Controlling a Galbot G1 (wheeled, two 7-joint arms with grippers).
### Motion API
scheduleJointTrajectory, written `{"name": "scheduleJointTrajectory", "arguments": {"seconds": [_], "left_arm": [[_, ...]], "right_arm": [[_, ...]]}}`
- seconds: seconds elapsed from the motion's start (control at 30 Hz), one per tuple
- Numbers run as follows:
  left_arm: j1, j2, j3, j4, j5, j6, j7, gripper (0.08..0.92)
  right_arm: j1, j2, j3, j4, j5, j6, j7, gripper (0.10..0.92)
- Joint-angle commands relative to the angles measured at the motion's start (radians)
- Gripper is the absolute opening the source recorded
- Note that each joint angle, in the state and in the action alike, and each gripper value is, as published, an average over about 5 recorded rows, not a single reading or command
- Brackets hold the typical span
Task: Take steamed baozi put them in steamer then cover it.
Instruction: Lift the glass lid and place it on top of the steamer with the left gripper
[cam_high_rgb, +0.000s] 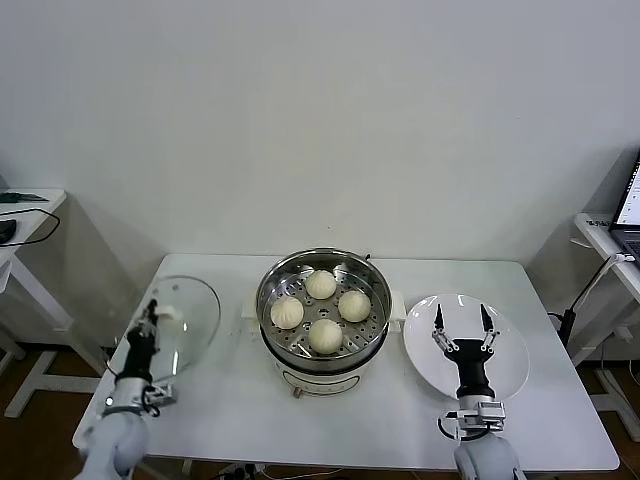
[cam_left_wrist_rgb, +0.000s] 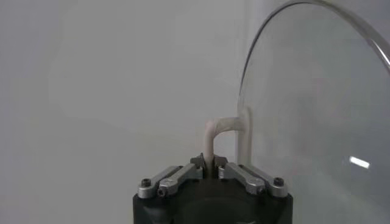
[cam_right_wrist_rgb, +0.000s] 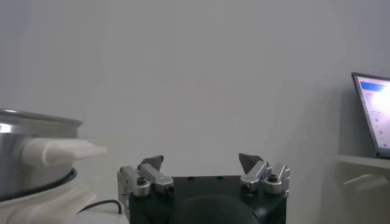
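Several cream-white baozi (cam_high_rgb: 320, 283) lie on the perforated tray inside the steel steamer (cam_high_rgb: 272, 282) at the table's middle. The glass cover (cam_high_rgb: 192, 318) is held up over the left of the table. My left gripper (cam_high_rgb: 152, 312) is shut on the cover's cream handle (cam_left_wrist_rgb: 211, 135), with the glass dome (cam_left_wrist_rgb: 317, 109) just beside the jaws. My right gripper (cam_high_rgb: 461, 318) stands open over the white plate (cam_high_rgb: 512, 362) to the right of the steamer, nothing between its fingers. In the right wrist view the right gripper (cam_right_wrist_rgb: 201, 161) is open and the steamer's side handle (cam_right_wrist_rgb: 61, 150) shows.
A small white desk (cam_high_rgb: 30, 215) stands off the table's left. Another desk with a laptop (cam_high_rgb: 630, 205) stands at the far right. The steamer's white base (cam_high_rgb: 320, 378) sits toward the table's middle front.
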Motion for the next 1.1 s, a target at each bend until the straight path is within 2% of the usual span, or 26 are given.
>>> {"name": "scheduleJointTrajectory", "arguments": {"seconds": [0.03,0.17,0.3,0.4,0.53,0.77,0.93,1.1], "left_arm": [[0.021,0.014,0.070,-0.571,-0.067,0.216,0.104,0.186],[-0.011,-0.022,0.251,-0.666,-0.010,0.301,0.155,0.186],[-0.046,-0.035,0.440,-0.694,0.015,0.373,0.219,0.187],[-0.077,-0.042,0.583,-0.677,0.015,0.438,0.265,0.186],[-0.139,-0.076,0.725,-0.595,0.019,0.516,0.310,0.186],[-0.241,-0.130,0.828,-0.414,0.080,0.577,0.374,0.186],[-0.263,-0.157,0.834,-0.361,0.198,0.633,0.488,0.186],[-0.264,-0.179,0.834,-0.323,0.221,0.643,0.506,0.187]], "right_arm": [[-0.003,0.009,0.015,0.000,0.002,-0.004,-0.003,0.823],[-0.023,0.012,0.028,0.003,0.008,-0.013,-0.013,0.823],[-0.045,0.015,0.044,0.002,0.015,-0.019,-0.023,0.823],[-0.054,0.019,0.060,-0.010,0.019,-0.013,-0.029,0.823],[-0.060,0.025,0.079,-0.030,0.025,0.002,-0.038,0.823],[-0.063,0.035,0.093,-0.058,0.033,0.022,-0.045,0.823],[-0.056,0.035,0.095,-0.074,0.035,0.026,-0.045,0.823],[-0.042,0.034,0.091,-0.086,0.035,0.025,-0.043,0.823]]}}
